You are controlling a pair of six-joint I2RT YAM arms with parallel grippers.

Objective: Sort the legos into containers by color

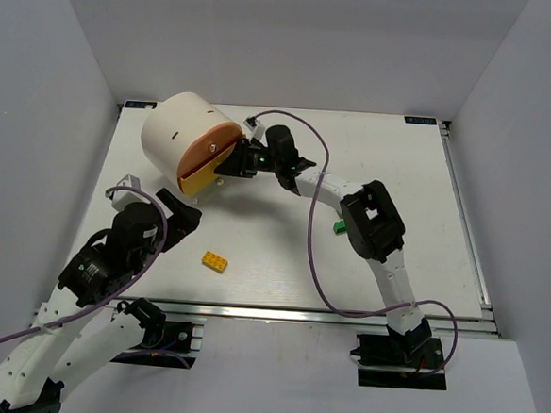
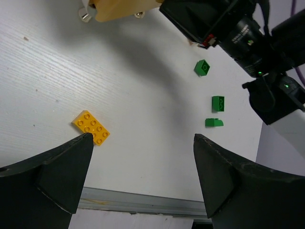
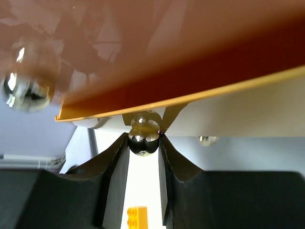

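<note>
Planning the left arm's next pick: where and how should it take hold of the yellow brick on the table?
Clamp the yellow brick across its two long sides, coming straight down. It lies flat, studs up, and sits diagonally, so the open left gripper should probably twist to match.

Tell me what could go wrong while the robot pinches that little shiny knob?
The right gripper pinches the small shiny round knob with just its tips, so it might slip off when pulling. Nothing visibly holds the big cream-white drum, so a tug might drag the whole drum instead of sliding the yellow wedge-shaped drawer out.
</note>
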